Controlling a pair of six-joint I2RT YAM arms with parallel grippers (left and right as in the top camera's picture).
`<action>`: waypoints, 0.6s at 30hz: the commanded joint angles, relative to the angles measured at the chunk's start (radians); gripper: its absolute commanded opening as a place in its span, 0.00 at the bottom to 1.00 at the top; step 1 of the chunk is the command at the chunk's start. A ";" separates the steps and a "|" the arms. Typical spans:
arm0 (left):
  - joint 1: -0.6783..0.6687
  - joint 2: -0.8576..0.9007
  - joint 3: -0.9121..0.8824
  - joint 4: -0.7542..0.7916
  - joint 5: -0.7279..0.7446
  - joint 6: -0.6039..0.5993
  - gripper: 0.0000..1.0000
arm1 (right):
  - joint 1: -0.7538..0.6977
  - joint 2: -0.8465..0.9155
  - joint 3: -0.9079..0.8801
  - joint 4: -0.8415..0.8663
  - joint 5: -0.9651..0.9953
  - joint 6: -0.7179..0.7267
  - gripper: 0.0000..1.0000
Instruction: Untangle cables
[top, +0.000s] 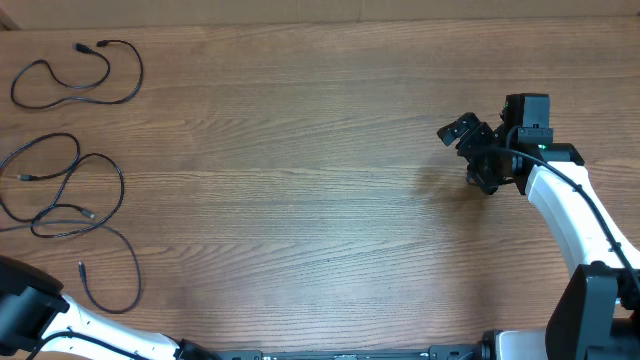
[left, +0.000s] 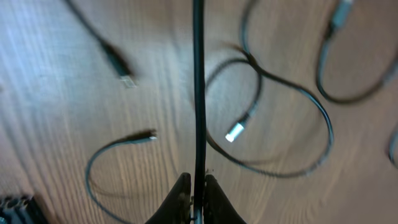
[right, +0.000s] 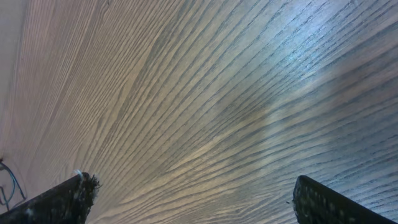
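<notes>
Wood-grain counter, with a paler strip along its far edge. The cables lie at the left side: thin black cords in overlapping loops, with small plugs at the ends. A separate loop lies apart at the far left corner. The left gripper is pinched narrow on one cable, which runs straight up the middle of the left wrist view above the other loops. A silver-tipped plug lies just right of it and another plug to its left, both blurred. The white left arm enters at the near left corner. The right gripper hangs over bare counter at the right, well apart from the cables, jaws wide and holding nothing.
</notes>
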 joint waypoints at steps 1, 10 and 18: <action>-0.001 0.011 -0.006 0.017 -0.132 -0.119 0.08 | -0.001 0.001 0.022 0.005 0.010 -0.003 1.00; -0.001 0.011 -0.018 0.024 -0.199 -0.119 0.04 | -0.001 0.001 0.022 0.005 0.010 -0.003 1.00; -0.017 0.011 -0.050 0.038 -0.182 -0.018 0.06 | -0.001 0.001 0.022 0.005 0.010 -0.003 1.00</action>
